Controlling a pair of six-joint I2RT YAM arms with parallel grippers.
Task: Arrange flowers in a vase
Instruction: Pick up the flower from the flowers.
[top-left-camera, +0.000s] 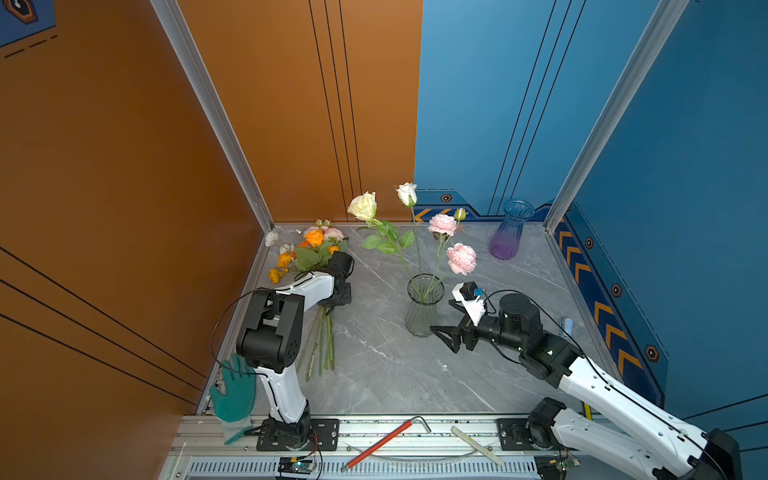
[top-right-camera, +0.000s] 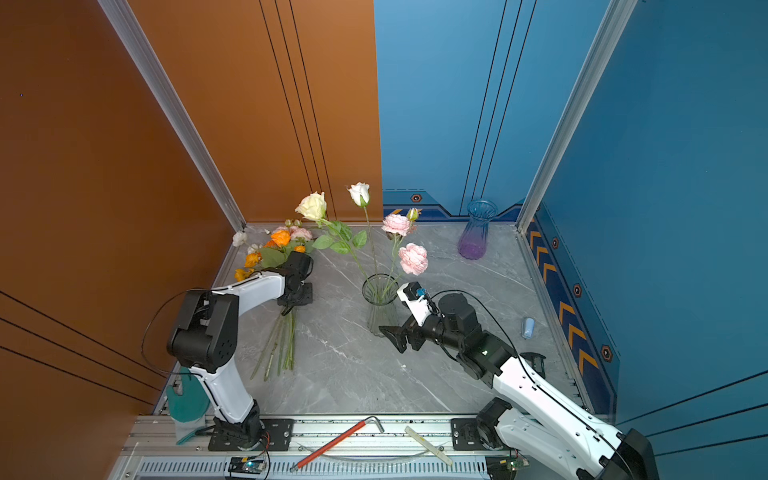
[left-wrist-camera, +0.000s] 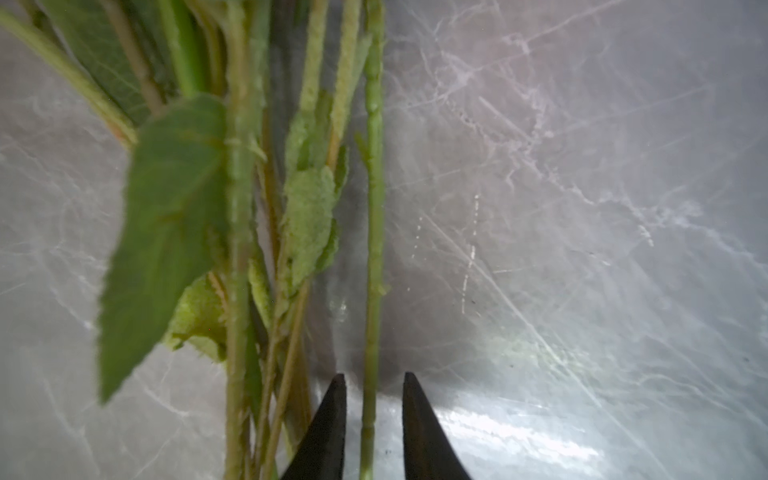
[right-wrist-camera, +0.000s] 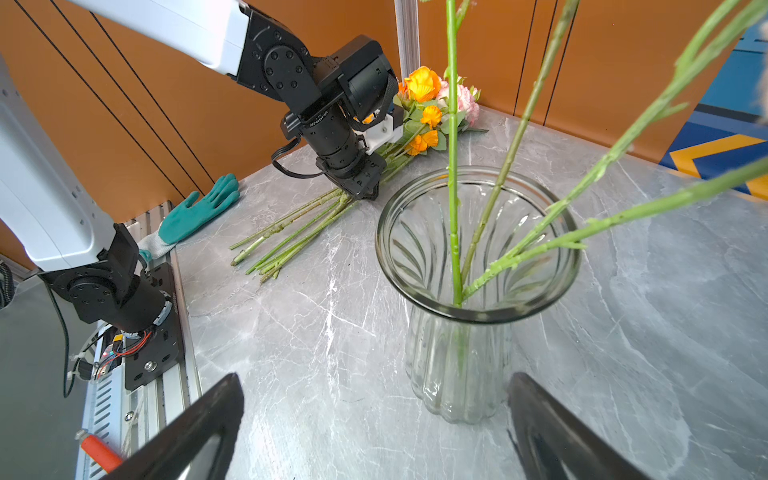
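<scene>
Our left jaws stand narrowly apart either side of one thin green stem (left-wrist-camera: 372, 232) at the edge of the bunch of orange, pink and white flowers (top-left-camera: 314, 239) lying on the grey marble table (top-left-camera: 374, 374), while our right jaws gape wide just beside the clear ribbed glass vase (top-left-camera: 419, 318).

One clear vase (top-left-camera: 417, 322), one blue-purple vase (top-left-camera: 508, 241), four stems (right-wrist-camera: 453, 124) in the clear one, one green glove (top-left-camera: 237, 395)
</scene>
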